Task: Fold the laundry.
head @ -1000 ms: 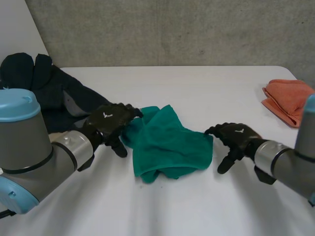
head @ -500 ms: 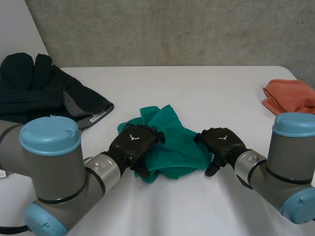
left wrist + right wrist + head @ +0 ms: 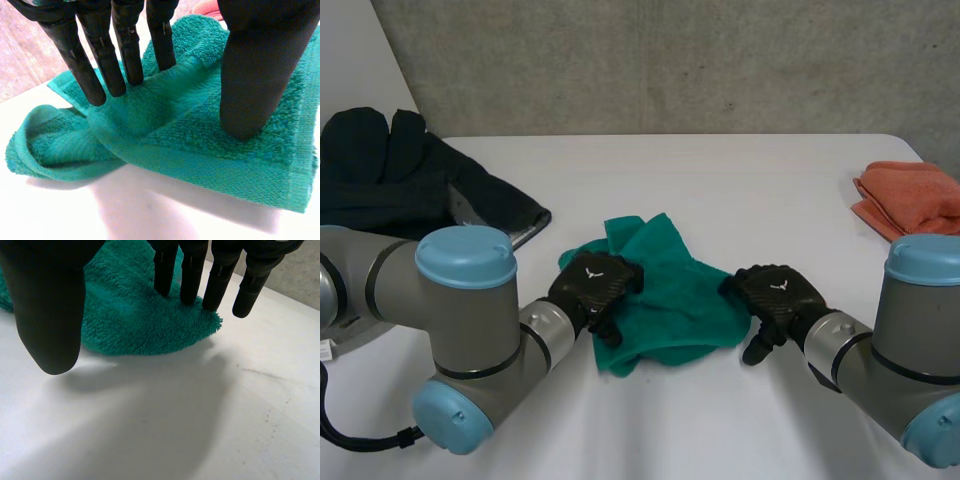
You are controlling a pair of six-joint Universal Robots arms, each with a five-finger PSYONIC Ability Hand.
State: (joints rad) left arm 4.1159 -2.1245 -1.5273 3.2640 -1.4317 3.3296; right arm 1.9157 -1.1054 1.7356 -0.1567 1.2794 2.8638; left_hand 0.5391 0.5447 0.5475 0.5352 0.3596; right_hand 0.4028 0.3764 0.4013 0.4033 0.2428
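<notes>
Head view first, left to right: got a heap of dark clothes (image 3: pixel 410 170) in the upper left of the frame, then the left hand (image 3: pixel 592 285) planted on the left side of the green towel (image 3: pixel 670 290), crumpled mid-frame on the white table (image 3: pixel 720 170). From the left wrist view, reads as spread rather than pinching: fingers (image 3: pixel 125 50) straight with tips down on the terry, thumb (image 3: pixel 255 75) pressing apart from them. Just right of the towel, right hand (image 3: pixel 772 295) touching its right corner; going by the right wrist view, fingers (image 3: pixel 192 275) straight on the towel's edge, thumb (image 3: pixel 50 305) over bare table, nothing gripped. Far right edge of frame, folded orange cloth (image 3: pixel 910 200), well apart. Guessing the next move hinges on this: towel lying between both hands, long axis roughly left-to-right, left hand further onto the cloth so probably nearer a proper grab. Looks like it needs spreading flat before any fold.
</notes>
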